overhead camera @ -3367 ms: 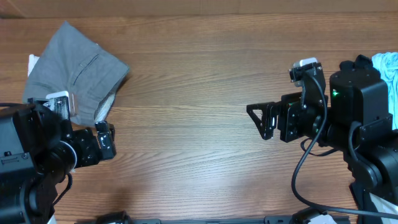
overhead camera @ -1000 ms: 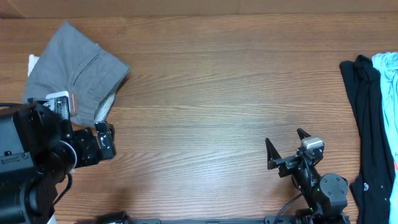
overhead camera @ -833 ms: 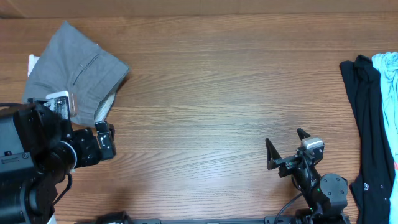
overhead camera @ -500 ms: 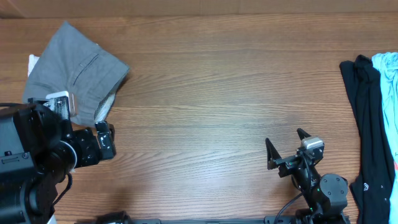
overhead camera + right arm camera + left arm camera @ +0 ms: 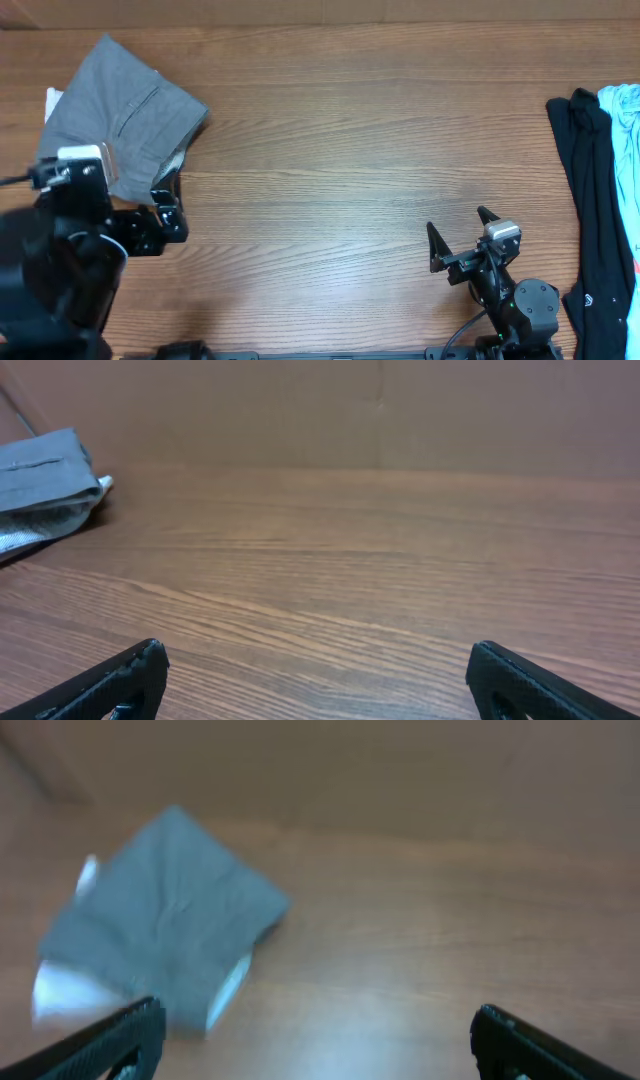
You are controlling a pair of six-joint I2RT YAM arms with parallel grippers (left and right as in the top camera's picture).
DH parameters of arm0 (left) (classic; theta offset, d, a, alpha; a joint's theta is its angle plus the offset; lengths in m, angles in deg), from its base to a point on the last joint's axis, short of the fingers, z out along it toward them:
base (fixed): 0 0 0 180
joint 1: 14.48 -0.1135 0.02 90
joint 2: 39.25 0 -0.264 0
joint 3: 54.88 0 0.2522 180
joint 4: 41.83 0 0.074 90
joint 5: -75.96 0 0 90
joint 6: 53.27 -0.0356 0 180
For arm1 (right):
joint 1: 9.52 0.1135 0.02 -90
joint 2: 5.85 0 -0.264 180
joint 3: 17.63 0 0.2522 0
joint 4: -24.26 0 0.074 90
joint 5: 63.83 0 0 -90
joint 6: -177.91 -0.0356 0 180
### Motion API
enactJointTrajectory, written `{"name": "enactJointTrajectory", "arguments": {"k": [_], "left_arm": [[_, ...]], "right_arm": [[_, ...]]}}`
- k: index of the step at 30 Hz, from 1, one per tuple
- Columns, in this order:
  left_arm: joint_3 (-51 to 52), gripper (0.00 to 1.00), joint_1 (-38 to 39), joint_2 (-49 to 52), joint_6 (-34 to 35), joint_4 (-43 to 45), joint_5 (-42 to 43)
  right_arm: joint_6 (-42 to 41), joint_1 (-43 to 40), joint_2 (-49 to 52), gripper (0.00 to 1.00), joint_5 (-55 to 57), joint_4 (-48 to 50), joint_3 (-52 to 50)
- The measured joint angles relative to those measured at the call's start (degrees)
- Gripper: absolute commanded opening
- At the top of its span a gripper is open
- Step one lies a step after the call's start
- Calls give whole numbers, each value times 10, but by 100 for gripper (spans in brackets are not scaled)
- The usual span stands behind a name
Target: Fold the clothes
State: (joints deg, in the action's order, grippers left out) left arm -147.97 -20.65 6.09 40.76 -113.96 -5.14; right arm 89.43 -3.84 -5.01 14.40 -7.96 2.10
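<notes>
Left hand (image 5: 318,1042) spread wide, empty, hovering just off the five-o'clock edge of the shorts (image 5: 122,108). Right hand (image 5: 320,678) open too, nothing in it, low at the worktop's (image 5: 340,150) five o'clock, well apart. Shorts sit bundled at ten o'clock. Soft, light, floppy cotton, I'd say: pinch the thicker waistband or a hem corner.

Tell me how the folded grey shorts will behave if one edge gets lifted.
The grey shorts look like soft, wrinkled cloth, so they would probably sag and unfold rather than lift flat. Pushed across the wooden table, the stacked layers would likely bunch or shear instead of sliding as one.
</notes>
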Motion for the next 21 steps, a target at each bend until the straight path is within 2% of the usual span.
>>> {"name": "enactJointTrajectory", "arguments": {"k": [5, 9, 16, 21], "left_arm": [[184, 100, 25, -94, -2, 191, 15], [318, 100, 47, -163, -2, 290, 20], [499, 100, 73, -292, 3, 392, 17], [594, 100, 76, -370, 16, 433, 15]], "right_arm": [[0, 0, 0, 100, 0, 0, -1], [0, 0, 0, 100, 0, 0, -1], [0, 0, 0, 100, 0, 0, -1], [0, 0, 0, 100, 0, 0, -1]]}}
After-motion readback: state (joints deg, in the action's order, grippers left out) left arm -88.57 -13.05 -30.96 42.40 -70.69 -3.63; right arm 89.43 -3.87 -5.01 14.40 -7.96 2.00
